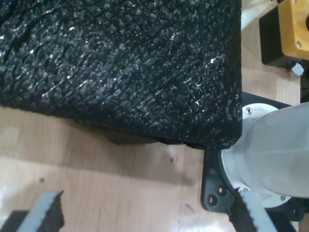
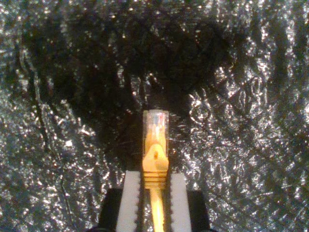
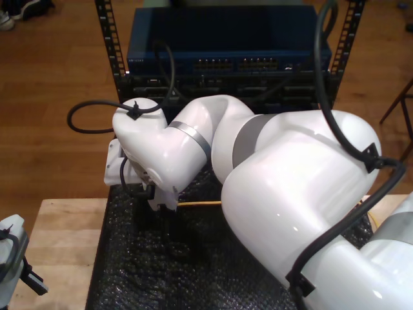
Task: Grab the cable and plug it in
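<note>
First wrist view: my first tool has its jaws spread wide, nothing between them. It hangs over bare wooden counter, beside the edge of a black mat. An arm base on a black mount sits close by, with a yellow box further off.

Second wrist view: my second tool is clamped on the cable, pads tight on the yellow boot just behind the plug. Plug is clear, sticks straight out past the fingertips, over the crinkly black mat. Cannot tell if the plug touches the mat.

Exterior view: a big white arm reaches from the exterior view's right across the mat; its wrist points down at the mat near the exterior view's left. A short stretch of yellow cable runs level just behind the wrist, and more yellow shows near the exterior view's right edge. Behind the mat stands a rack with a blue switch, rows of ports on its face. Part of another arm sits at the exterior view's lower left over the counter.
</note>
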Available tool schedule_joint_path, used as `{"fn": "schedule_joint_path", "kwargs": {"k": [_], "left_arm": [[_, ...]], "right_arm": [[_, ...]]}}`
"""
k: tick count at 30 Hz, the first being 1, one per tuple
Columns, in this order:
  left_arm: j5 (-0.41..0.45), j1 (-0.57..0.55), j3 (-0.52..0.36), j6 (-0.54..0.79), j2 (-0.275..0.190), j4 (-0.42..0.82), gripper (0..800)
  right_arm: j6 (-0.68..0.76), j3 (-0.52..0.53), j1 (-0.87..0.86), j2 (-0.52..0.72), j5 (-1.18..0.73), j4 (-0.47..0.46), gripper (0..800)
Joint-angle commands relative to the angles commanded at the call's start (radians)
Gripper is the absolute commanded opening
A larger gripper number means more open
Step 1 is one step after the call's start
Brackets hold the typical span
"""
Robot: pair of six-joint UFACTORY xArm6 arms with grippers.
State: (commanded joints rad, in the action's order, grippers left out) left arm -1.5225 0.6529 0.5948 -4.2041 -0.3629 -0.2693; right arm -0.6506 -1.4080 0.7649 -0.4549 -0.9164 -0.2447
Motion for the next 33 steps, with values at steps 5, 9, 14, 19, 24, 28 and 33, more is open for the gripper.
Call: {"fn": "schedule_joint_path", "kwargs": {"k": [5, 9, 14, 19, 24, 28, 33], "left_arm": [[-0.003, 0.0, 0.0, 0.002, 0.0, 0.0, 800], [-0.018, 0.0, 0.012, 0.0, 0.0, -0.002, 800], [-0.049, -0.002, 0.02, 0.0, 0.0, -0.032, 800], [-0.083, -0.005, 0.038, 0.002, 0.002, -0.092, 800], [-0.133, -0.06, 0.049, 0.0, 0.003, -0.169, 800], [-0.161, -0.092, 0.057, 0.0, 0.003, -0.241, 800], [-0.164, -0.144, 0.08, -0.005, 0.003, -0.339, 800]], "right_arm": [[-0.031, 0.009, -0.005, 0.058, -0.009, 0.011, 7], [-0.084, 0.028, -0.008, 0.106, -0.026, 0.014, 7], [-0.115, 0.072, -0.017, 0.173, -0.069, 0.017, 7], [-0.181, 0.133, -0.043, 0.267, -0.075, 0.078, 7], [-0.308, 0.146, -0.126, 0.322, -0.144, 0.252, 7], [-0.393, 0.147, -0.183, 0.368, -0.212, 0.371, 7], [-0.44, 0.18, -0.255, 0.445, -0.269, 0.453, 7]]}}
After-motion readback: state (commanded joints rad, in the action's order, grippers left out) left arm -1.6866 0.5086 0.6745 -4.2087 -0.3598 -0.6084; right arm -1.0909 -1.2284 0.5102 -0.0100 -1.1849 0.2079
